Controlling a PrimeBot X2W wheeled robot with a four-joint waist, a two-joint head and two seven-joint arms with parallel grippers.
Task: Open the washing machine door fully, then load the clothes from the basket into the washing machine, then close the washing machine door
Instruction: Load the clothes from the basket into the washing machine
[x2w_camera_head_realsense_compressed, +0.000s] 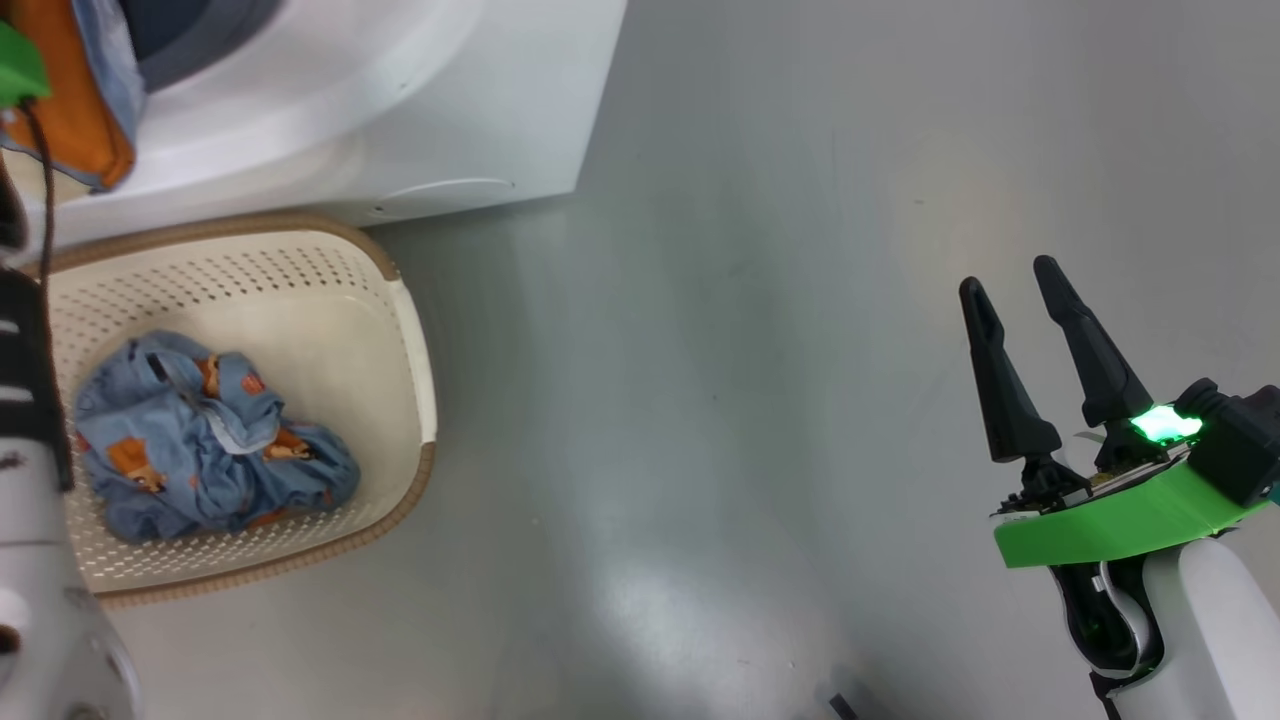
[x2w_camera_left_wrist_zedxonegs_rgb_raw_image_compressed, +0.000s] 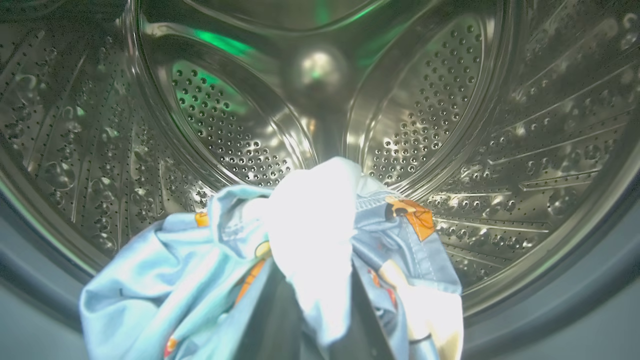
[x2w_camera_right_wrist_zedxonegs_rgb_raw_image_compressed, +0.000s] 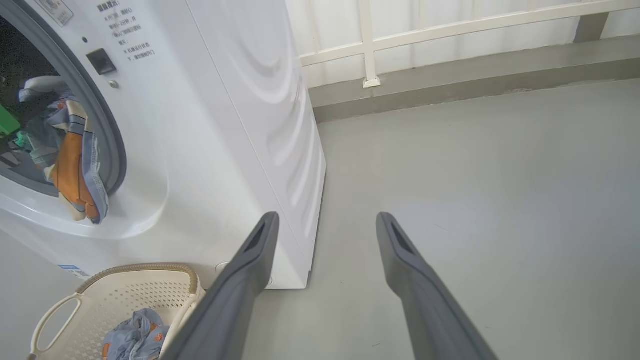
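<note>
Left wrist view: my left jaws grip the clothes (x2w_camera_left_wrist_zedxonegs_rgb_raw_image_compressed: 165, 280), washing machine drum (x2w_camera_left_wrist_zedxonegs_rgb_raw_image_compressed: 425, 100) straight ahead; right jaws open, idle.

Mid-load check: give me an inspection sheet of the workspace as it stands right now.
Surface: smooth grey floor, glare patches.
Job's things: big white front-loading washing machine, mouth uncovered; blue cartoon-print garment at its steel perforated drum; crumpled blue garments in cream perforated plastic basket.
Clutter: small dark object, unidentifiable.
Pincers: left pincer shut on blue cartoon-print garment; right pincer open, unladen, over floor.
Cables: dark cable along left arm.
Surroundings: white railing, grey kerb.
</note>
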